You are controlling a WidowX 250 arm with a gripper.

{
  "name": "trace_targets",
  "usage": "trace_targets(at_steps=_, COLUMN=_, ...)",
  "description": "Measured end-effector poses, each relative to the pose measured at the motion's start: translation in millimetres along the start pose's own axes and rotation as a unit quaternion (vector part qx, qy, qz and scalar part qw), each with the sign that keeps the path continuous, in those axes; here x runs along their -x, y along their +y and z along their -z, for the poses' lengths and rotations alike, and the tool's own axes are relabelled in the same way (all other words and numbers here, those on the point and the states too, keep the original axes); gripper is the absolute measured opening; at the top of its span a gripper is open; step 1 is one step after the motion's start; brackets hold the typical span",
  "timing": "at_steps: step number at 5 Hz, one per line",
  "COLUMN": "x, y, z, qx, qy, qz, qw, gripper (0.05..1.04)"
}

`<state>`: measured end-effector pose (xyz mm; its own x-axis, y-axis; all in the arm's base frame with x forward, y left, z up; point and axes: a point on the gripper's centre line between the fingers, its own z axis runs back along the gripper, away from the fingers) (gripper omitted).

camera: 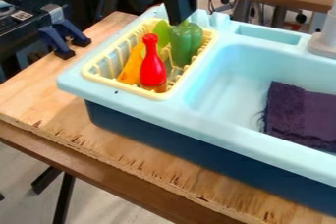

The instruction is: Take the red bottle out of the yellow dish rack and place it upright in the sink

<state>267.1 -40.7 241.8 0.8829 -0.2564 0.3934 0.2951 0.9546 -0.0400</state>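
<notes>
The black gripper [177,17] hangs from the top edge over the back of the yellow dish rack [125,89], its lower end right at the top of a green bell pepper [186,43]. Whether it grips the pepper, I cannot tell. The pepper stands upright at the rack's back right. In front and to the left of it, a red bowling pin [152,67] stands upright. An orange item [132,66] leans to the pin's left, and a light green rounded piece [161,32] shows behind the pin.
The rack sits in the left part of a light blue toy sink [197,116]. A dark purple cloth [298,115] lies in the basin at right. Blue clamps [58,41] hold the wooden table's [39,95] left edge. The faucet base [322,46] rises at the far right.
</notes>
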Motion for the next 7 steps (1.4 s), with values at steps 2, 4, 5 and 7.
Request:
trace_targets(at_steps=2, x=13.0, y=22.1, z=4.4, qx=0.003, qy=0.030, qz=-0.037, qw=0.9989, gripper=1.002)
trace_targets(at_steps=4, x=21.2, y=39.1, z=5.7, qx=-0.002, qy=0.034, qz=-0.049, qw=0.9982, gripper=1.002)
trace_targets(at_steps=5, x=22.2, y=43.6, z=28.0, qx=0.039, qy=0.033, qz=-0.049, qw=0.9975, gripper=1.002)
trace_targets(at_steps=7, x=13.8, y=47.6, z=71.1, qx=0.065, qy=0.025, qz=-0.107, qw=0.9918, gripper=1.002)
